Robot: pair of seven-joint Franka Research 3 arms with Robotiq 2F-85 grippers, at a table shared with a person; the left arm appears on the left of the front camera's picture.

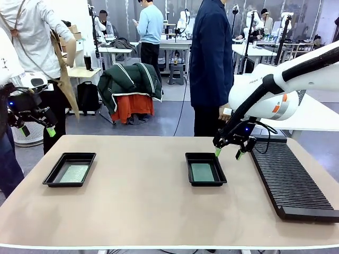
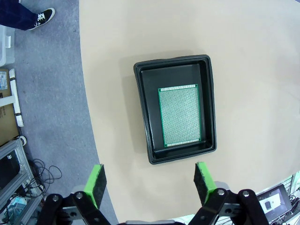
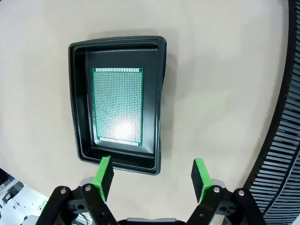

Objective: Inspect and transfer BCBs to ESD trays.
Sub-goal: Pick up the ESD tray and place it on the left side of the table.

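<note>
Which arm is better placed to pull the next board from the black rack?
The right. Its open pincer hangs beside the rack, just past the right tray. The left pincer, also open, sits off the table's far left edge.

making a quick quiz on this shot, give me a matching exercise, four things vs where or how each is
Things:
1. left tray
2. right tray
3. slotted rack
4. left gripper

Places or states:
A. along the table's right edge
B. open, raised off the table's left end
C. near the table's left end, one board inside
D. just below the right gripper, one board inside

Pairs: 1-C, 2-D, 3-A, 4-B
</note>
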